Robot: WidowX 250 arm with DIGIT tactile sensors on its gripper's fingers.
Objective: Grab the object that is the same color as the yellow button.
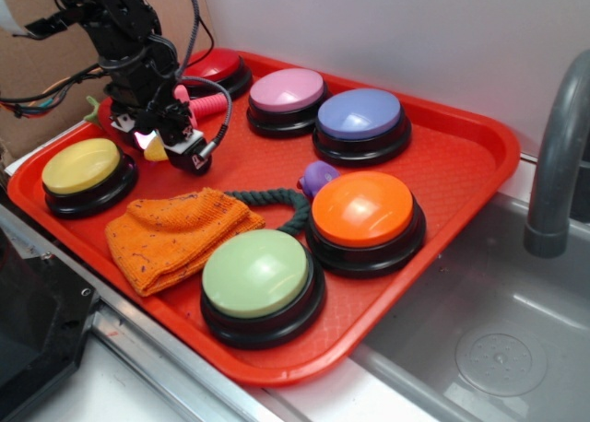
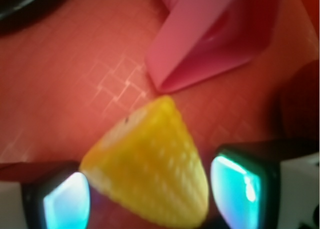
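The object, a small yellow ridged cone (image 1: 155,150), lies on the red tray (image 1: 461,164) at the back left, its tip pointing away in the wrist view (image 2: 155,169). My gripper (image 1: 157,144) is lowered over it, open, with one finger on each side (image 2: 152,191). The left pad (image 2: 67,201) sits right at the cone's edge, while a narrow gap shows before the right pad (image 2: 240,186). The yellow button (image 1: 83,167), a pale yellow dome on a black base, stands just left of the gripper.
A pink toy (image 2: 210,39) lies just beyond the cone. Also on the tray are an orange cloth (image 1: 175,238), a dark rope (image 1: 277,201), a small purple toy (image 1: 318,175) and green (image 1: 256,273), orange (image 1: 362,210), purple (image 1: 359,115), pink (image 1: 288,90) and red (image 1: 217,67) buttons. A sink (image 1: 489,339) lies right.
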